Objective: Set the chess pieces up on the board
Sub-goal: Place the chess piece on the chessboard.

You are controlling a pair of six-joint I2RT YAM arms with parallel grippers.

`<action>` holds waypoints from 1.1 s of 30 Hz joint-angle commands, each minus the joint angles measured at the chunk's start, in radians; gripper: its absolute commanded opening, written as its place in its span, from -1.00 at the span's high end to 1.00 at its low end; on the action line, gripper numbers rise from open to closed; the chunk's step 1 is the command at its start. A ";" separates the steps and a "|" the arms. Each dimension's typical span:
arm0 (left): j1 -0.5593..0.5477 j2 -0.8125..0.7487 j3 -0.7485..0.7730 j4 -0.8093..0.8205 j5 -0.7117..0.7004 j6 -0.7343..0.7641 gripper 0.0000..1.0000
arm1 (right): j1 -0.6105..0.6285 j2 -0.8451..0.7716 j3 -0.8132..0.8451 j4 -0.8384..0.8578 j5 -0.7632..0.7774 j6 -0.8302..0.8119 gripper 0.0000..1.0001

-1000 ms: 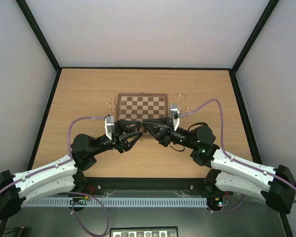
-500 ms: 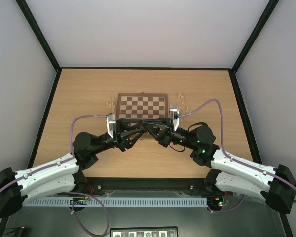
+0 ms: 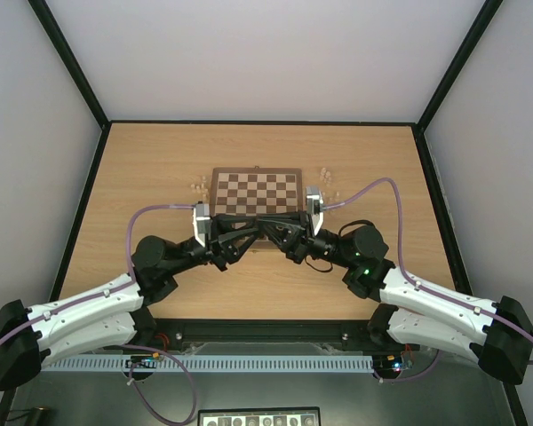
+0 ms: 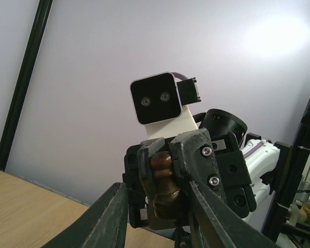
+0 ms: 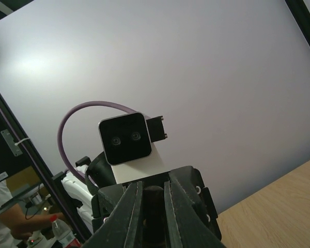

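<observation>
Tools number two above the board (image 3: 255, 189): right tool (image 4: 165, 155) grips one dark chess piece (image 4: 163, 182), left tool (image 3: 251, 228) half-open astride it.

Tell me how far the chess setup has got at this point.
Done: nothing visible. The squares of the board that show are bare, and its near edge is hidden by the grippers. In hand: the right gripper grips a dark piece, with the left gripper open around it, seemingly a handover. Left: that piece, plus the pale pieces lying on the table on both sides of the board.
</observation>
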 commanded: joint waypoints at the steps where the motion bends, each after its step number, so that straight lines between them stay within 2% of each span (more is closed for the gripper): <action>1: -0.003 0.011 0.041 0.066 0.003 0.004 0.35 | 0.009 -0.008 0.005 0.040 -0.012 -0.018 0.94; 13: -0.005 0.021 0.049 0.047 0.013 0.009 0.64 | 0.011 -0.017 0.009 0.034 -0.002 -0.016 0.93; 19: -0.005 0.011 0.042 0.008 -0.008 0.031 0.73 | 0.010 -0.023 0.009 0.017 0.008 -0.010 0.86; 25: -0.004 0.001 0.040 -0.037 -0.039 0.057 0.77 | 0.010 -0.014 0.005 0.011 0.025 -0.001 0.54; 29: -0.004 -0.002 0.041 -0.064 -0.053 0.068 0.76 | 0.011 -0.007 0.007 0.011 0.032 0.003 0.51; 33: -0.004 -0.006 0.054 -0.114 -0.067 0.084 0.76 | 0.010 -0.010 0.027 -0.042 0.054 -0.007 0.36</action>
